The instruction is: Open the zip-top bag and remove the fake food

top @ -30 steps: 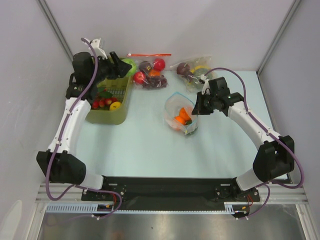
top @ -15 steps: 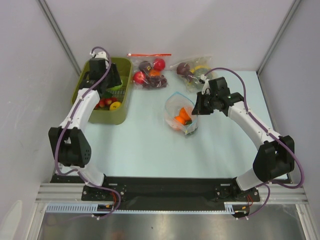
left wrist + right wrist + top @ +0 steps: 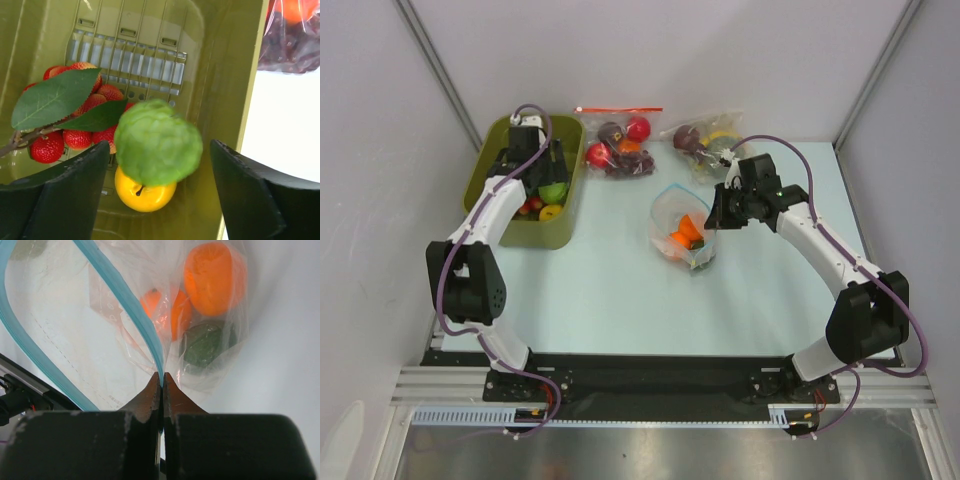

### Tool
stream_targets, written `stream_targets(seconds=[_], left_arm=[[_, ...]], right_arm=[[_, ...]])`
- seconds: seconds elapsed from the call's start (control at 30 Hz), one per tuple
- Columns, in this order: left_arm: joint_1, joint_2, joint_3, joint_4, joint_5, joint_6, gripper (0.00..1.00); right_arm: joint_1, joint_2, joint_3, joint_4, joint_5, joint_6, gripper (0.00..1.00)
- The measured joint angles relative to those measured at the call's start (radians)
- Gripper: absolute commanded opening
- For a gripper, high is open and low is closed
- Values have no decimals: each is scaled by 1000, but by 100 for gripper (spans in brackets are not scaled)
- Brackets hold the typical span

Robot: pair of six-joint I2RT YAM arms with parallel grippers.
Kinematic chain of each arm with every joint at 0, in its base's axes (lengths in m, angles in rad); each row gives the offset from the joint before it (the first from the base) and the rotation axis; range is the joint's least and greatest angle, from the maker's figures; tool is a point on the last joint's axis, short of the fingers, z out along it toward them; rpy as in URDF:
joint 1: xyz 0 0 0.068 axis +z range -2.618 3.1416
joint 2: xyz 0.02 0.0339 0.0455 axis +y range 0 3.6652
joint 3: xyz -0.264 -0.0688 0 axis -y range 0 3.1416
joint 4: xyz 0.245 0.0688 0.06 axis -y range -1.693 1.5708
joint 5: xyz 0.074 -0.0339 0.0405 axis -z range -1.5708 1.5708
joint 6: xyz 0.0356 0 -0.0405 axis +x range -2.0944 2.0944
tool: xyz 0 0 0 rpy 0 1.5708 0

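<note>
The zip-top bag (image 3: 678, 225) lies open mid-table, its light-blue zip strip (image 3: 131, 306) forming a loop. Inside show an orange fruit (image 3: 215, 277), an orange piece behind it and a dark green fruit (image 3: 205, 345). My right gripper (image 3: 713, 222) is shut on the zip strip's right end, also seen in its wrist view (image 3: 161, 377). My left gripper (image 3: 552, 168) is open over the olive bin (image 3: 535, 240). The light green fruit (image 3: 157, 142) is blurred between the spread fingers, touching neither, just above the yellow fruit (image 3: 145, 192) on the bin floor.
The bin also holds red berries with green leaves (image 3: 75, 135). A clear bag with a red-orange zip strip (image 3: 618, 140) and another bag with purple fruit (image 3: 705, 135) lie at the table's back. Grey walls close in left, right and behind.
My left arm has carried the light green fruit from the bin's back corner down into the bin and opened its jaws; the fruit is now loose. The right arm and bag have not moved.
</note>
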Motion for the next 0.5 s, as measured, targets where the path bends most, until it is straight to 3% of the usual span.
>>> stream_targets(seconds=[0.5], left_arm=[[-32,-105,6,1,-2,50,83]], right_arm=[[-1,0,0,0,0,0,0]])
